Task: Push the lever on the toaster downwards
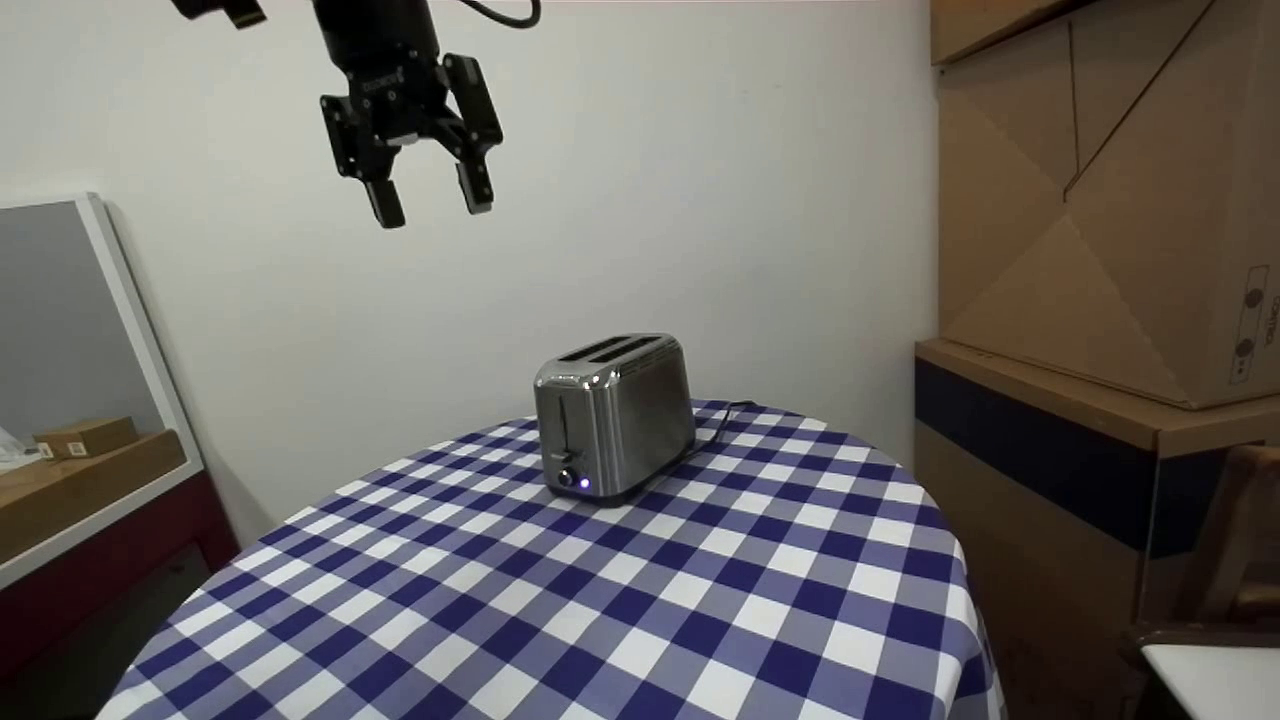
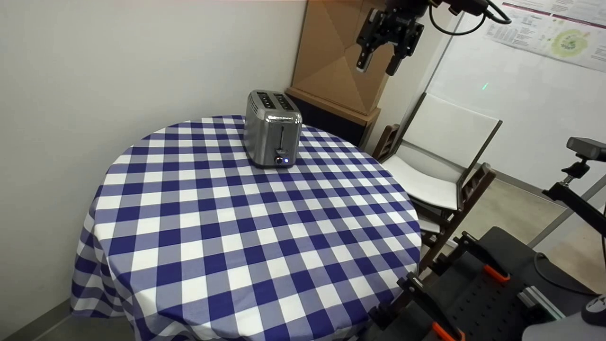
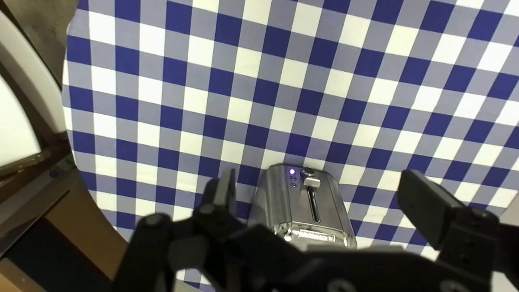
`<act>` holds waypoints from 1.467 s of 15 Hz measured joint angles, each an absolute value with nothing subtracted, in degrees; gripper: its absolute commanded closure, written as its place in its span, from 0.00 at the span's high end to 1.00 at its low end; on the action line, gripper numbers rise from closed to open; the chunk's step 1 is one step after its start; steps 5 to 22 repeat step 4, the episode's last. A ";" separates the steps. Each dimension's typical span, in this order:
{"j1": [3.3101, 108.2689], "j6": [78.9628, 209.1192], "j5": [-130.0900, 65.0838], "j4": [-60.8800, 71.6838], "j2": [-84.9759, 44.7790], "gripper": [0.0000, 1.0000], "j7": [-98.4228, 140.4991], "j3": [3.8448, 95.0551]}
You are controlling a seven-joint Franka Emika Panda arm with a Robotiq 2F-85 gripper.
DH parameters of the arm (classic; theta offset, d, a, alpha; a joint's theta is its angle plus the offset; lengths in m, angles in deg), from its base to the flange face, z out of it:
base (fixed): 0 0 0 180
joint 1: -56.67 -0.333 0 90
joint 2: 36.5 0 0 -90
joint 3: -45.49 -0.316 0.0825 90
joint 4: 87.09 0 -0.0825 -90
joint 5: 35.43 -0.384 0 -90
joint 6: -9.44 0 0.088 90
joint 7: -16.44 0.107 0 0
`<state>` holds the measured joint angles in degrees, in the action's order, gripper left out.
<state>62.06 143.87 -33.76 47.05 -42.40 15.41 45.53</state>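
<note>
The silver toaster stands upright on the checked tablecloth and shows in both exterior views (image 1: 640,420) (image 2: 272,128) and in the wrist view (image 3: 284,202). Its slotted top faces up. Its lever (image 3: 312,182) sits at the low end of the vertical slot, just above a round knob (image 3: 308,172). A small violet-blue light glows beside the knob. My gripper (image 1: 436,213) is open and empty, well above the table and apart from the toaster. It also shows in an exterior view (image 2: 377,71). In the wrist view its spread fingers (image 3: 318,172) frame the toaster, and its body hides part of the top.
The round table (image 2: 227,246) has a blue and white checked cloth. A black cord (image 1: 722,428) lies behind the toaster. A wall (image 1: 700,180) is behind the table. Cardboard boxes (image 1: 1090,220) and a folding chair (image 2: 440,156) stand beyond its edge.
</note>
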 measured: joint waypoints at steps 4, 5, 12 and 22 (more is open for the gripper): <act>62.06 144.07 -33.76 48.85 -44.00 1.00 16.44 45.67; 62.06 144.07 -33.76 48.85 -44.00 1.00 16.44 45.67; 62.06 144.07 -33.76 48.85 -44.00 1.00 16.44 45.67; 62.06 144.07 -33.76 48.85 -44.00 1.00 16.44 45.67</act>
